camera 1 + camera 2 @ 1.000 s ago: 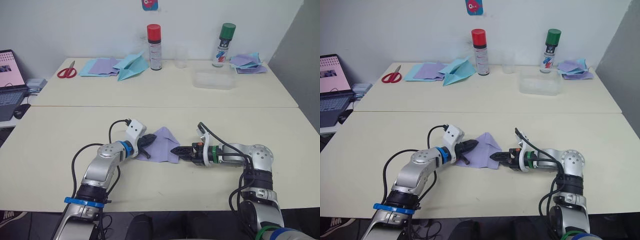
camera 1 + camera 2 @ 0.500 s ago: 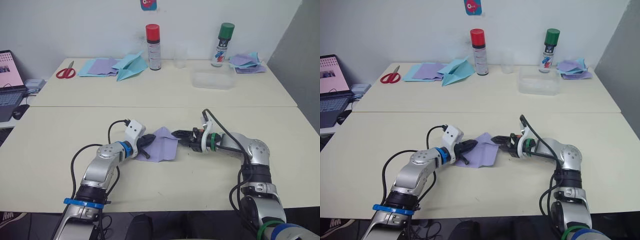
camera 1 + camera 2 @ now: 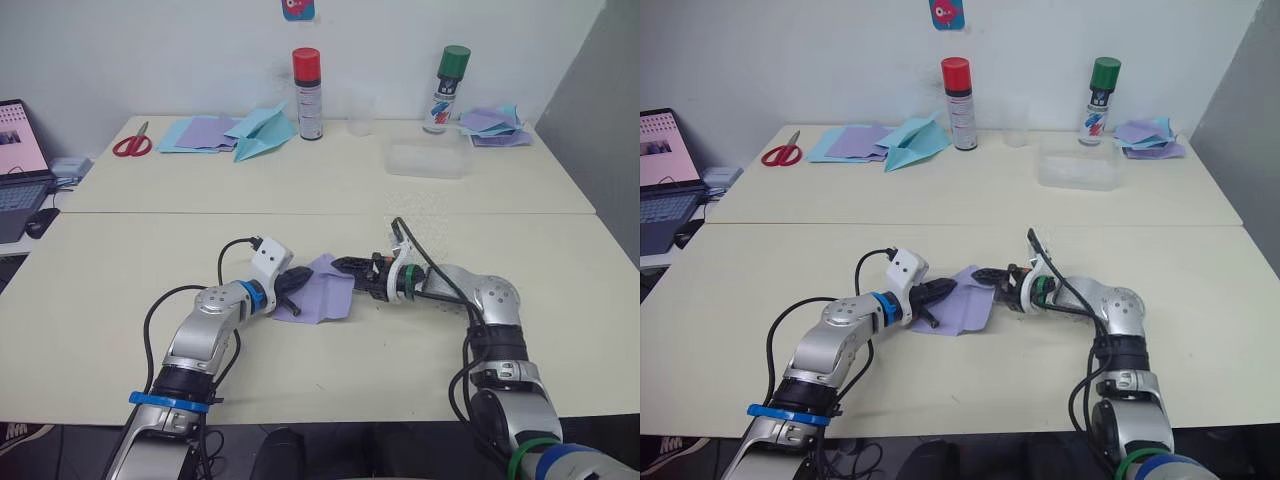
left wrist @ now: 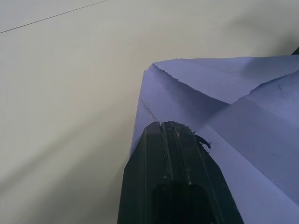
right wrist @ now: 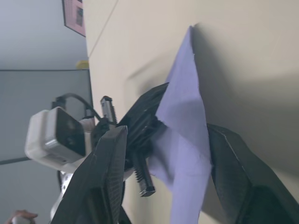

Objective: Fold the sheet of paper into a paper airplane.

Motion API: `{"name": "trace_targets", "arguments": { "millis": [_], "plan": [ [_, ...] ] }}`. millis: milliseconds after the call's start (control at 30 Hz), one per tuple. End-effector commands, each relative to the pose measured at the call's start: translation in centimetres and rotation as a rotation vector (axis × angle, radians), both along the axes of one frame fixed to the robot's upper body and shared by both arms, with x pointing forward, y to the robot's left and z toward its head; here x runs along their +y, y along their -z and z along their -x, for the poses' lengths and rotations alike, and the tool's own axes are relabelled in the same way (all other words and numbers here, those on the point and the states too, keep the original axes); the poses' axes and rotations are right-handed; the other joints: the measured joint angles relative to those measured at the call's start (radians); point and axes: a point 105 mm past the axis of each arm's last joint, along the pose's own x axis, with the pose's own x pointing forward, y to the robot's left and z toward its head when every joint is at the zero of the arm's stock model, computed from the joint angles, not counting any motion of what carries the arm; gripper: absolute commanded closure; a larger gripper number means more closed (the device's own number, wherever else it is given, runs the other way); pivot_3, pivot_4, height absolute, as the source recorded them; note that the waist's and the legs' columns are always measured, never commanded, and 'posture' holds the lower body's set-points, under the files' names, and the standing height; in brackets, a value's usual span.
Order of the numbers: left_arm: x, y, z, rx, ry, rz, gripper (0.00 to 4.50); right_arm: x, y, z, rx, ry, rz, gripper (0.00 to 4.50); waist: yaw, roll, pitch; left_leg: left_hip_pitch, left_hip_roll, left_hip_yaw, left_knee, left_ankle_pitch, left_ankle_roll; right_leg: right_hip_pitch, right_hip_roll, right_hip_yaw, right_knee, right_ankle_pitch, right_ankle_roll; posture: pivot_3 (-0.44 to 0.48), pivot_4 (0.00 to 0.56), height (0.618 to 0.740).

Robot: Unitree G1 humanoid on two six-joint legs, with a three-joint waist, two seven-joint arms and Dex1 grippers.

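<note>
Two cream tables (image 3: 120,290) abut before a white wall.
Left gripper (image 3: 291,284) clamps the lavender sheet of paper (image 3: 320,293); right gripper's (image 3: 345,268) jaws straddle its edge, spread.

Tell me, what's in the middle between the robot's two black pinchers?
The sheet of paper lies between them in the head views: the left end effector presses its left side, the right end effector reaches its right edge, fingers open around it.

Near cream surface (image 3: 120,290): the sheet of paper (image 3: 322,291) lies at its middle. Far surface (image 3: 330,180), along the back edge: scissors (image 3: 133,144), paper piles (image 3: 205,133), blue paper plane (image 3: 262,133), two spray cans (image 3: 308,93), clear tub (image 3: 430,158).
</note>
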Motion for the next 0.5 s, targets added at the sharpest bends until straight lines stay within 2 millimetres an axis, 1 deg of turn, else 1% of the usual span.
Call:
{"name": "trace_targets", "arguments": {
  "millis": [33, 100, 133, 167, 200, 233, 400, 500],
  "plan": [
    [0.65, 2.77, 0.65, 0.097, -0.025, -0.05, 4.5, 0.01, -0.39, -0.57, -0.031, 0.01, -0.002, 2.44, 0.001, 0.0, 0.0, 0.0, 0.0, 0.0, 0.0, 0.0, 0.0, 0.0, 0.0, 0.0, 0.0, 0.0, 0.0, 0.0, 0.15, 0.74],
    [0.69, 2.81, 0.7, 0.098, -0.026, -0.05, 4.5, 0.0, -0.33, -0.58, -0.037, 0.003, 0.005, 3.12, 0.001, 0.0, 0.0, 0.0, 0.0, 0.0, 0.0, 0.0, 0.0, 0.0, 0.0, 0.0, 0.0, 0.0, 0.0, 0.0, 0.15, 0.74],
    [0.72, 2.83, 0.74, 0.098, -0.026, -0.05, 4.5, 0.03, -0.33, -0.56, -0.039, -0.001, 0.008, 3.56, 0.001, 0.0, 0.0, 0.0, 0.0, 0.0, 0.0, 0.0, 0.0, 0.0, 0.0, 0.0, 0.0, 0.0, 0.0, 0.0, 0.15, 0.74],
    [0.71, 2.86, 0.78, 0.099, -0.026, -0.05, 4.5, 0.02, -0.32, -0.58, -0.042, -0.001, 0.012, 3.86, 0.001, 0.0, 0.0, 0.0, 0.0, 0.0, 0.0, 0.0, 0.0, 0.0, 0.0, 0.0, 0.0, 0.0, 0.0, 0.0, 0.15, 0.74],
    [0.7, 2.89, 0.82, 0.1, -0.025, -0.05, 4.5, -0.01, -0.29, -0.6, -0.046, -0.002, 0.02, 4.29, 0.001, 0.0, 0.0, 0.0, 0.0, 0.0, 0.0, 0.0, 0.0, 0.0, 0.0, 0.0, 0.0, 0.0, 0.0, 0.0, 0.15, 0.74],
    [0.68, 2.9, 0.84, 0.1, -0.025, -0.049, 4.5, -0.04, -0.24, -0.62, -0.05, -0.003, 0.029, 4.49, 0.0, 0.0, 0.0, 0.0, 0.0, 0.0, 0.0, 0.0, 0.0, 0.0, 0.0, 0.0, 0.0, 0.0, 0.0, 0.0, 0.15, 0.74],
    [0.45, 2.73, 0.85, 0.094, -0.018, -0.038, 4.5, -0.09, 0.17, -0.65, -0.074, -0.013, 0.09, 4.49, 0.0, 0.0, 0.0, 0.0, 0.0, 0.0, 0.0, 0.0, 0.0, 0.0, 0.0, 0.0, 0.0, 0.0, 0.0, 0.0, 0.15, 0.74],
    [-0.08, 2.0, 0.73, 0.074, -0.002, -0.001, 4.5, 0.14, -0.02, -0.66, -0.09, -0.022, 0.092, 4.49, 0.0, 0.0, 0.0, 0.0, 0.0, 0.0, 0.0, 0.0, 0.0, 0.0, 0.0, 0.0, 0.0, 0.0, 0.0, 0.0, 0.15, 0.74]
  ]
}}
